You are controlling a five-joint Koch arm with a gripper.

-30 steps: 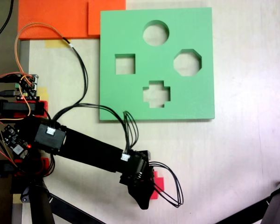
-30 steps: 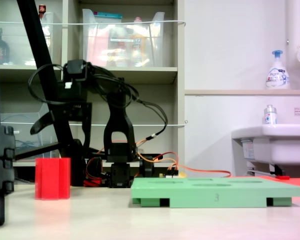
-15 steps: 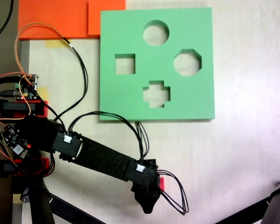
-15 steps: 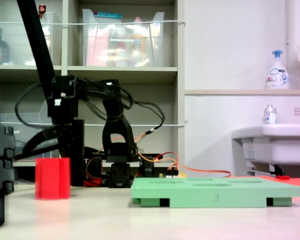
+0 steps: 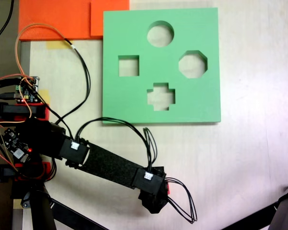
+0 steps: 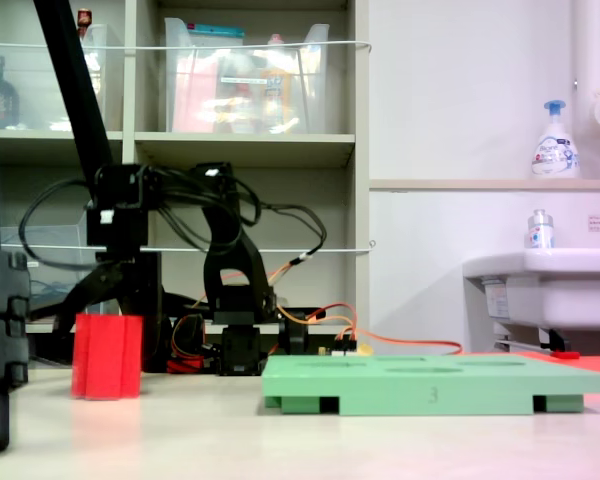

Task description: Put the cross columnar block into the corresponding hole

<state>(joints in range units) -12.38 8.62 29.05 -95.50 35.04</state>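
The cross columnar block (image 6: 107, 357) is bright red and stands upright on the table at the second exterior view's left. In the first exterior view only a red sliver of the block (image 5: 167, 189) shows beside the black gripper (image 5: 154, 203), which sits right over it. My gripper (image 6: 106, 306) hangs low over the block's top, one finger (image 6: 80, 292) splayed out to the left, so it looks open. The plus-shaped hole (image 5: 161, 97) is in the lower middle of the green board (image 5: 201, 103), well away from the block. The board (image 6: 430, 385) lies flat.
Round (image 5: 160, 33), square (image 5: 128, 65) and octagonal (image 5: 192, 64) cutouts share the board. Orange foam sheets (image 5: 57, 19) lie at the first exterior view's top left. Electronics and wires (image 5: 24, 88) sit by the arm's base. A black stand leg (image 5: 283, 211) crosses the bottom right corner.
The arm has stretched further out and dropped, bringing the gripper down over the red block. In the first exterior view the block has become almost fully covered.
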